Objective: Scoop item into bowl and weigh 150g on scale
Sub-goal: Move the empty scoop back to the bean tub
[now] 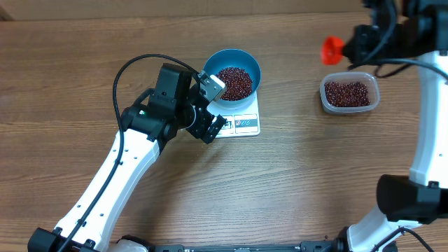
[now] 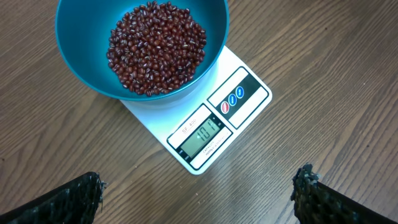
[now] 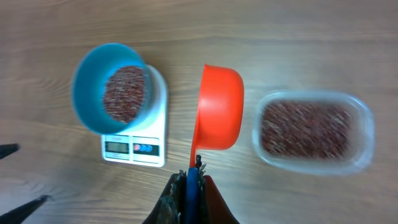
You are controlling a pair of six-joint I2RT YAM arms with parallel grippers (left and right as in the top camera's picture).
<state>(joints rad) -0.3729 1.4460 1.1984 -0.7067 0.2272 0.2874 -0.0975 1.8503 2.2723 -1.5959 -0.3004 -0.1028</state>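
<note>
You have two hands: one left hand, one right hand. Ahead of the left hand, count one blue bowl and one white kitchen scale with one display and three buttons. By the right hand, count one orange scoop and one clear plastic tub. The beans are too many to count, and they lie in two heaps.
</note>
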